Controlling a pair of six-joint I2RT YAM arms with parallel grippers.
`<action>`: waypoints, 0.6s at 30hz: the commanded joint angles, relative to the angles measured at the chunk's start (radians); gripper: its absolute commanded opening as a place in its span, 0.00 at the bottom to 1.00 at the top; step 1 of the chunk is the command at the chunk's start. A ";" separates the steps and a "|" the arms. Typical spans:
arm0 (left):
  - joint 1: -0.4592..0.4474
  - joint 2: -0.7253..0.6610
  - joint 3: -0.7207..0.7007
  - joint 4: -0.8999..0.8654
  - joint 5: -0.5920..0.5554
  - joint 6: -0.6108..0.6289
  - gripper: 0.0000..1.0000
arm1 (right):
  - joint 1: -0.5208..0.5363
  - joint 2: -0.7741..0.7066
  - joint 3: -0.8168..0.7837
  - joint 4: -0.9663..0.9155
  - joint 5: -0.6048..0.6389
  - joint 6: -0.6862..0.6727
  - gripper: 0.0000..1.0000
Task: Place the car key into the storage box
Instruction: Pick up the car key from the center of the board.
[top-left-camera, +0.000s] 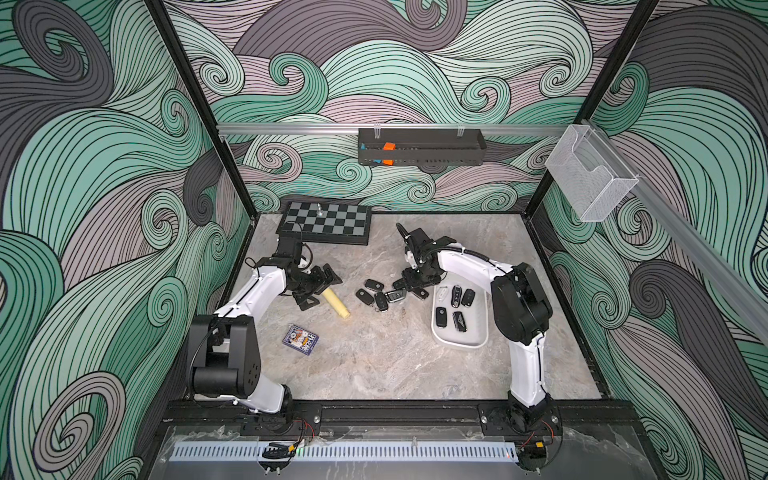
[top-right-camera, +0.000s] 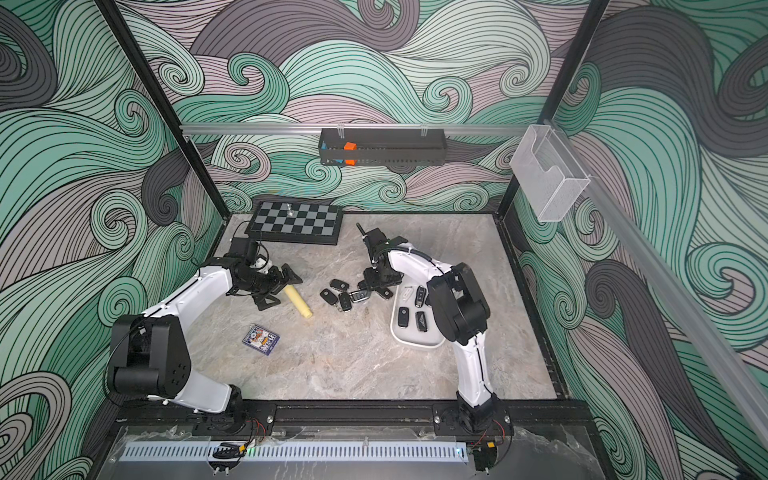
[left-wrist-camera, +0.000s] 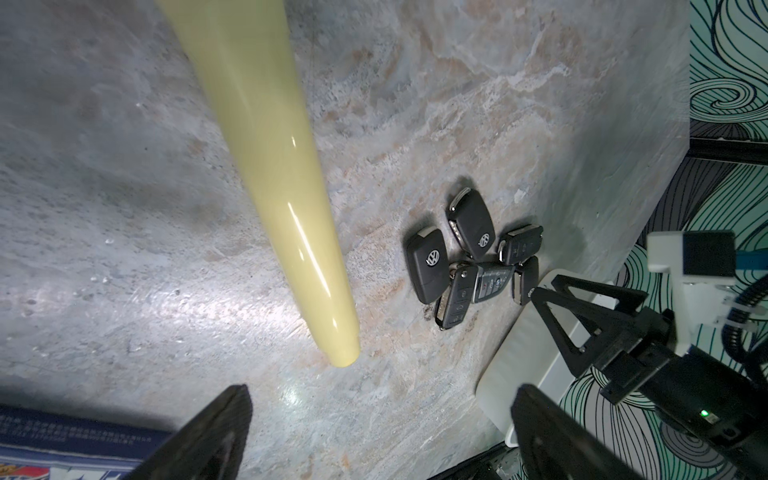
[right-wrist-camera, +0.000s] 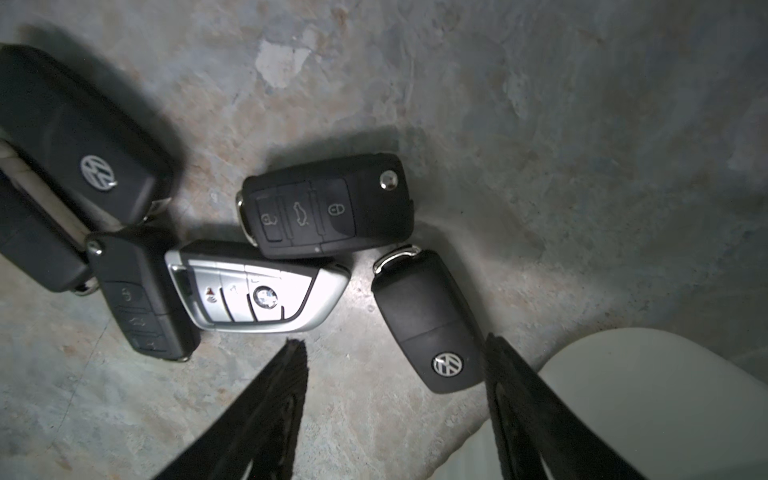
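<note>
Stone-veined grey tabletop (top-left-camera: 374, 365), matte and flat. One chequered board (top-left-camera: 328, 222), rigid and black-rimmed, well apart from the storage box (top-left-camera: 473, 332), toward the back wall. Box is one white plastic oblong tub with rounded corners and low walls. It holds five stored fobs (top-left-camera: 441, 316): four dark, one pale. Well left of the box, left gripper (left-wrist-camera: 382, 390) spread wide, empty. Just beside the box's far-left corner, right gripper (right-wrist-camera: 392, 338) spread, pinching nothing. One pale yellow cylinder (top-left-camera: 336, 304), glossy and smooth, well left of the box. One printed card pack (top-left-camera: 300, 339), flat, left of the box. Six loose fobs (top-left-camera: 381, 301) clustered just left of the box: five black, one silver. Nearest the box among them, car key (right-wrist-camera: 432, 320), black, rounded, round badge, one end inside the right gripper's gap.
</note>
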 joint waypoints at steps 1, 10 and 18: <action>0.010 -0.013 0.009 -0.010 0.015 0.012 0.99 | 0.008 0.024 0.029 -0.036 0.013 -0.007 0.67; 0.012 -0.013 -0.002 -0.010 0.020 0.010 0.99 | 0.020 0.048 0.011 -0.051 0.028 0.028 0.64; 0.013 -0.011 -0.010 -0.005 0.029 0.013 0.99 | 0.033 0.062 0.013 -0.070 0.067 0.035 0.61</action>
